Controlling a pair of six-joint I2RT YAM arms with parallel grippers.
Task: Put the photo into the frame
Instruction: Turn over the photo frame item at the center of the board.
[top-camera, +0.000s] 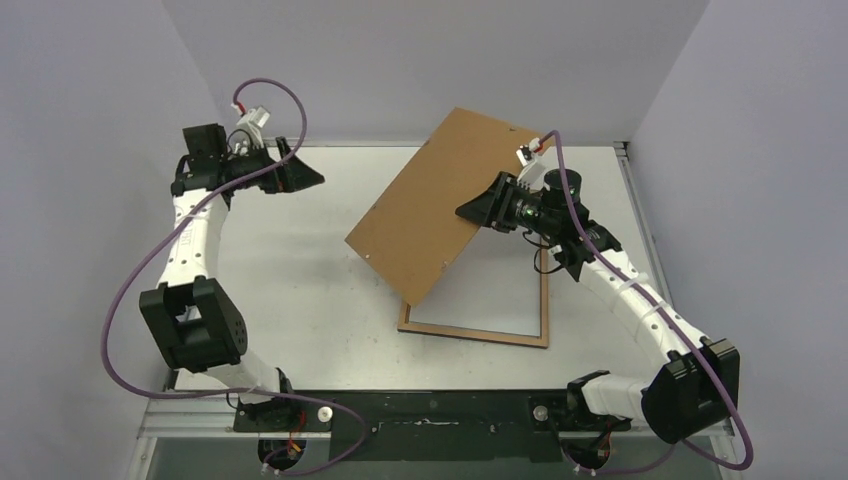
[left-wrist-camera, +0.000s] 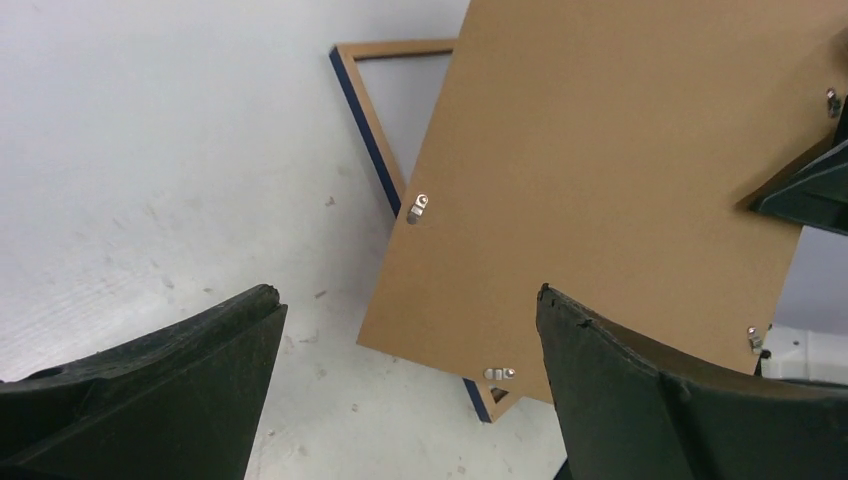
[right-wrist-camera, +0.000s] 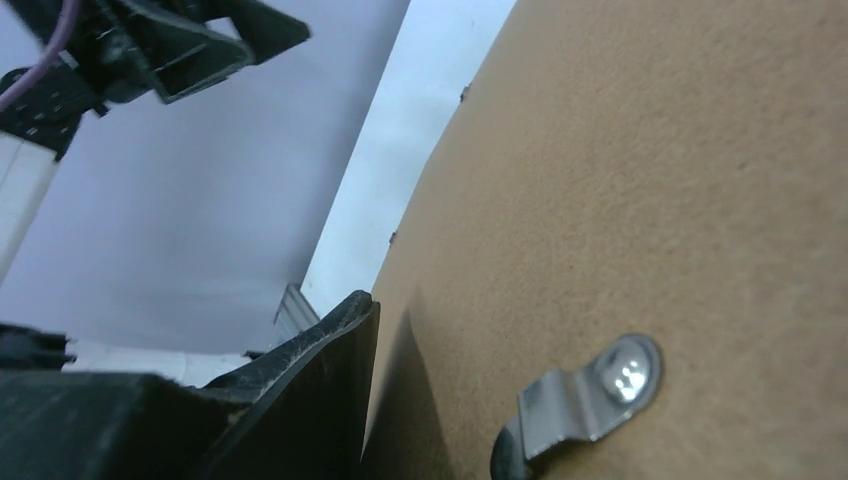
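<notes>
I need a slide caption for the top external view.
Right end effector holds the backing board tilted above the frame; left end effector open, apart.

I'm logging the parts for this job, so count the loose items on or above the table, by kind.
Board: 1
Frame: 1
Total: 2

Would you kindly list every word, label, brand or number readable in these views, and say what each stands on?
None can be read in any view.
White link of the left arm: a faint dark marking, too small to read.
Backing board: plain brown, no print.
Metal clip on the board: no stamp visible.
Frame: no label visible.
</notes>
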